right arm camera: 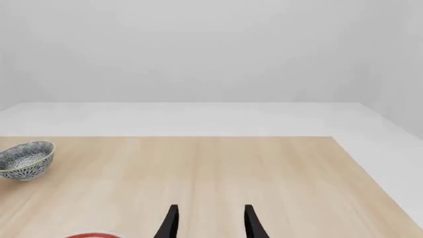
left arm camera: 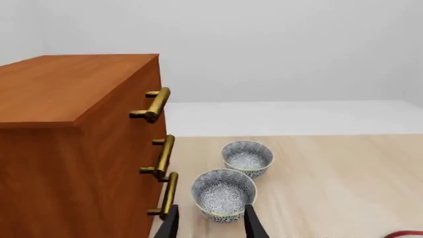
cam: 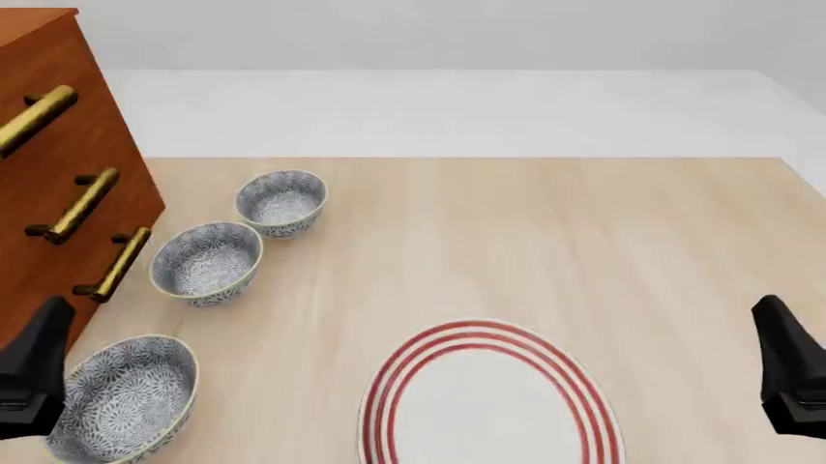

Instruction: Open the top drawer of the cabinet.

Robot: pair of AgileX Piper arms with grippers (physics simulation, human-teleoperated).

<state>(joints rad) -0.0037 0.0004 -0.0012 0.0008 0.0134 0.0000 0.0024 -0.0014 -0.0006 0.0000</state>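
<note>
Wooden top drawer sits well above the empty left gripper.

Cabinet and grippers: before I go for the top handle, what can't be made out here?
- Cabinet: front view's left edge cuts it off; drawer seams aren't visible in either view.
- Top drawer handle: partly cropped in front view; whole in left wrist view.
- Left gripper, right gripper: only fingertips show, apart.
- Plate: bottom edge cuts it.
</note>
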